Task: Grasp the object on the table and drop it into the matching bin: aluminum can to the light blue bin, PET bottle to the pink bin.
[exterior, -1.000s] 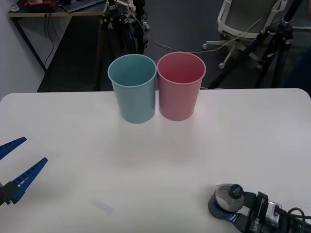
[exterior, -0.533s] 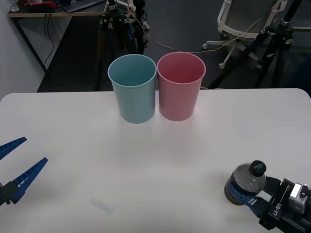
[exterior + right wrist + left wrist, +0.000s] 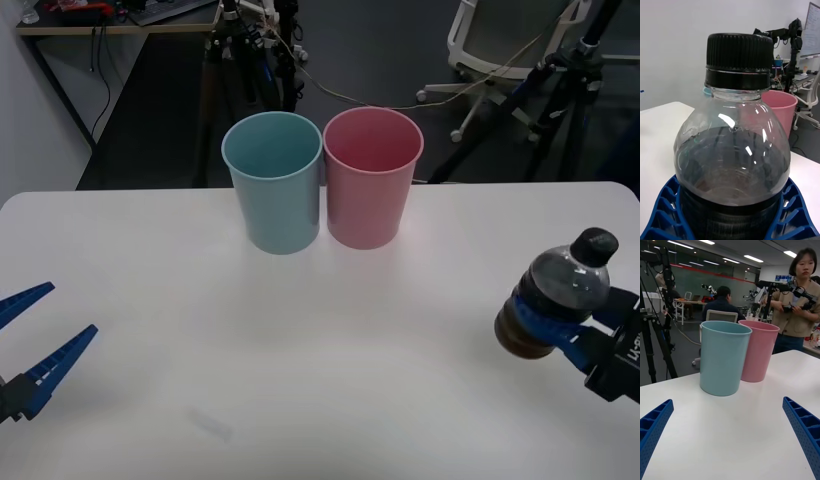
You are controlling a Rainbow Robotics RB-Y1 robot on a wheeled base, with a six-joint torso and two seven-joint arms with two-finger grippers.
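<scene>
My right gripper (image 3: 560,338) is shut on the PET bottle (image 3: 555,297), a small clear bottle with a dark cap and dark liquid, held tilted above the table (image 3: 320,330) at its right side. The right wrist view has the bottle (image 3: 733,150) close up, with blue fingers (image 3: 666,210) cupping its lower body. The light blue bin (image 3: 273,181) and the pink bin (image 3: 371,176) stand side by side at the table's far middle, to the left of the bottle. My left gripper (image 3: 28,345) stands open well above the table at the left edge, with the bins (image 3: 723,357) ahead of it.
Tripods, cables and an office chair (image 3: 500,40) stand on the dark floor beyond the table's far edge. A desk (image 3: 110,20) is at the back left. People stand and sit in the room behind the bins in the left wrist view.
My right gripper has lifted the bottle off the table near the front edge and carried it up and to the right. The left arm has not moved.
</scene>
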